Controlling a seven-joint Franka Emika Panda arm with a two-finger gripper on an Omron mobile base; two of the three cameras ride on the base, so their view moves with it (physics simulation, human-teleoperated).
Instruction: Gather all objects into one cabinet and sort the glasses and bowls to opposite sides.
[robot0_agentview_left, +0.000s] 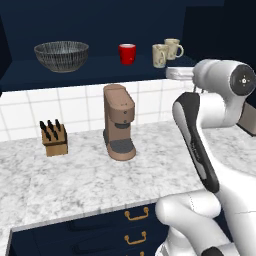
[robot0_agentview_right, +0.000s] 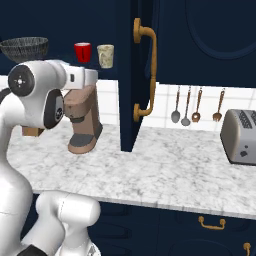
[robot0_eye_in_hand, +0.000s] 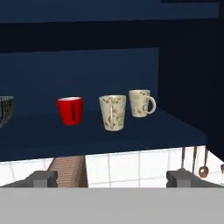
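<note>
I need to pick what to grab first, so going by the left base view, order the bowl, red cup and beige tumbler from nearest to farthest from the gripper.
1. Beige tumbler, right end of the shelf, nearest the gripper.
2. Red cup, mid-shelf.
3. Grey bowl, far left.

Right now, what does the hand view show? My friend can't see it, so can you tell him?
Three cups stand in a row on a dark navy cabinet shelf: a red cup, a beige cup and a cream mug with its handle pointing right. The edge of a grey bowl peeks in at the left, and the open gripper sits below the shelf.
</note>
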